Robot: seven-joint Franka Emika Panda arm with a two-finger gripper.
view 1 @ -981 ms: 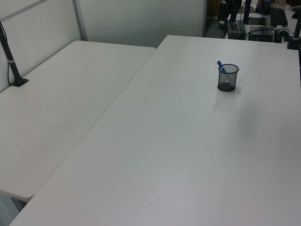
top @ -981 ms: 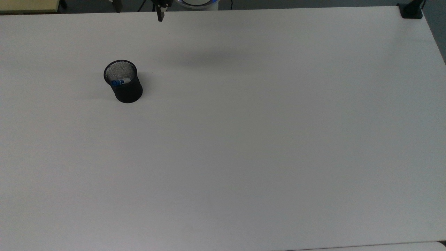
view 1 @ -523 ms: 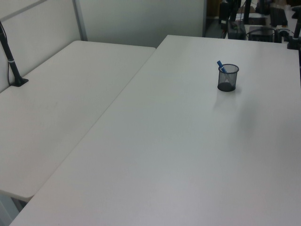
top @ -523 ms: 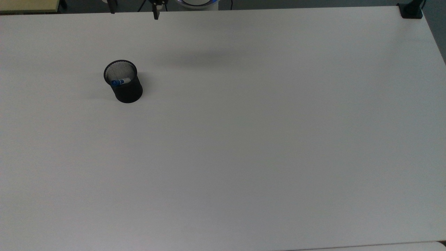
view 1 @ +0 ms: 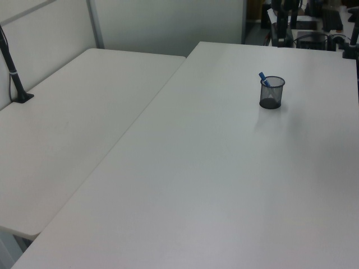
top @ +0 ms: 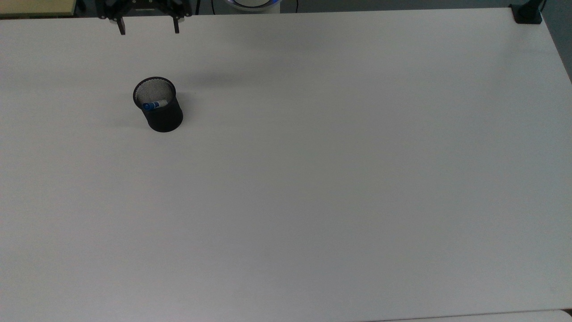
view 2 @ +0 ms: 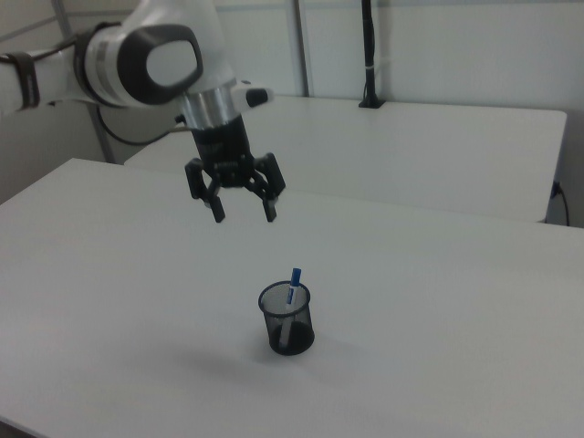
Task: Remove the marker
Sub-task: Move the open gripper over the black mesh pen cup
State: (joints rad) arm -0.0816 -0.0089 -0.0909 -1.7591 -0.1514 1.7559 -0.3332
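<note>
White tabletop (top: 313,179) fills the scene, with a second pale table beyond it in the right view, and little stands on it but a black mesh cup (top: 159,107) near the far-left part of the surface as the top view shows it, well in from every edge. The marker (top: 154,105) stands inside the cup, leaning against the rim: its long axis runs close to upright but tilted, blue cap up and poking just above the rim in the right view (view 2: 294,279), the white barrel running down into the mesh, likely to the cup's floor, though the mesh blurs it. The gripper (view 2: 243,215) hangs in the air above the table, well apart from the cup and toward the far edge in the top view (top: 147,30), jaws spread wide and pointing down, holding nothing. I judge this the approach step; nothing is gripped yet. The next move calls for centring over the cap, turning the jaws to straddle the tilted barrel, descending without striking the rim, then closing and lifting along the marker's lean so the cup is not dragged over.
</note>
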